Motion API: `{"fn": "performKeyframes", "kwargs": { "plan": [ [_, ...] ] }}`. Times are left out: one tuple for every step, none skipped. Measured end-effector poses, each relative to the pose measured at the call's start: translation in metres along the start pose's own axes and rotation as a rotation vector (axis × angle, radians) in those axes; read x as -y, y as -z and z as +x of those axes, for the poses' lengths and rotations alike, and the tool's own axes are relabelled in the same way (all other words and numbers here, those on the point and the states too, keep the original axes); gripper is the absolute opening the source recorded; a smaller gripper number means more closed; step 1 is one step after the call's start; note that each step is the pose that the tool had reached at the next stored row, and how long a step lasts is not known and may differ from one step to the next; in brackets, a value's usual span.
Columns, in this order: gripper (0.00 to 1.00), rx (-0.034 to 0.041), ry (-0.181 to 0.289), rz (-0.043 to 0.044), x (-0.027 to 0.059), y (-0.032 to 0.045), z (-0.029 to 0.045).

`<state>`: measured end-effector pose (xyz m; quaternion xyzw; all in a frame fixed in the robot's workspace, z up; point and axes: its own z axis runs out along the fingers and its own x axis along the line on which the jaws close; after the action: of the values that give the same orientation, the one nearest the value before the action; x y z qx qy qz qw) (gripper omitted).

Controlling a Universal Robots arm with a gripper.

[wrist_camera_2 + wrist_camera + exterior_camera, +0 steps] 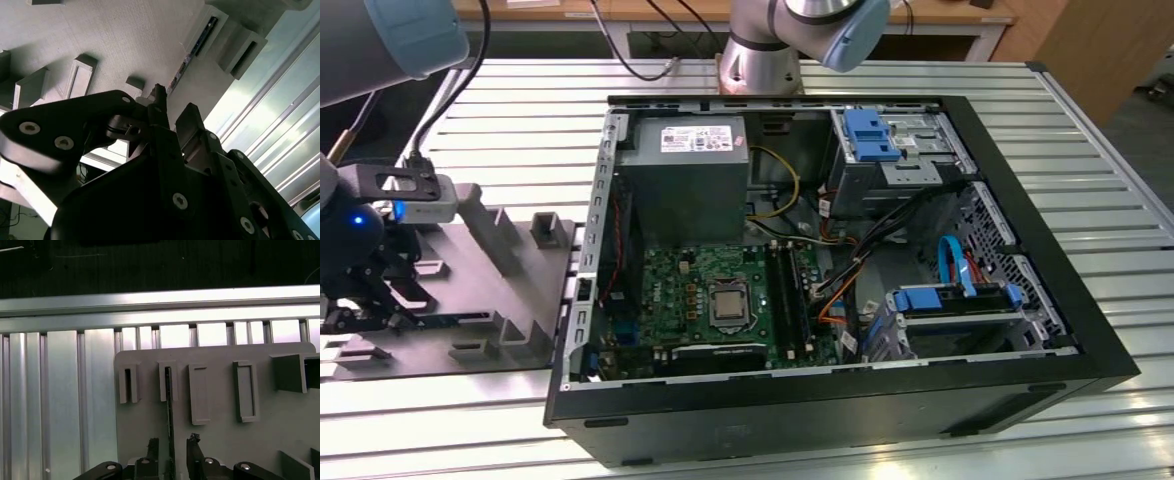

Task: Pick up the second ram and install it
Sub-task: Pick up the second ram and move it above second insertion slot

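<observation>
Pincer [172, 442] low over the grey tray [220, 440] on the slatted worktop [60, 405]. Its fingers [152, 446] stand apart on either side of the second ram [170, 410], nothing clamped. The ram stands on edge, its far end in one of the tray's upright slot blocks [167, 382]. In the exterior view it shows as a blue-green strip [454, 320] on the tray, well apart from the motherboard [707, 290].

My judgement for the grasp:
- centre the strip in the gap
- close squarely on the flat faces
- no twist against the slot

Writing: none I can read on the strip. The white label [698, 138] on the power-supply box [680, 190] is too small to make out.
</observation>
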<state>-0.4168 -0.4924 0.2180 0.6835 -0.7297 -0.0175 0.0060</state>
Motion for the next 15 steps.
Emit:
{"fn": "performKeyframes", "kwargs": {
  "plan": [
    [0.36,0.0002,0.0,0.0002,0.0,-0.001,0.0],
    [0.36,-0.0006,0.002,0.0001,0.0001,-0.002,0.0],
    [0.36,-0.002,0.006,-0.0001,0.0002,-0.003,0.0001],
    [0.36,-0.0033,0.016,-0.0001,0.0002,-0.0044,0.0001],
    [0.36,-0.0044,0.026,-0.0001,0.0002,-0.0055,0.0001],
    [0.36,-0.0055,0.035,-0.0003,0.0003,-0.0063,0.0001],
    [0.36,-0.0071,0.042,-0.0003,0.0003,-0.0072,0.0001],
    [0.36,-0.0084,0.048,-0.0004,0.0003,-0.0083,0.0001],
    [0.36,-0.0094,0.052,-0.0007,0.0003,-0.0095,0.0001],
    [0.36,-0.01,0.055,-0.0012,0.0004,-0.011,0.0001],
    [0.36,-0.0103,0.057,-0.0015,0.0004,-0.0124,0.0002],
    [0.36,-0.0105,0.059,-0.0016,0.0004,-0.0136,0.0002],
    [0.36,-0.0106,0.061,-0.0017,0.0003,-0.0144,0.0002],
    [0.36,-0.0108,0.062,-0.0018,0.0001,-0.0149,0.0002],
    [0.36,-0.0107,0.064,-0.0016,-0.0002,-0.0155,0.0002]
  ]
}}
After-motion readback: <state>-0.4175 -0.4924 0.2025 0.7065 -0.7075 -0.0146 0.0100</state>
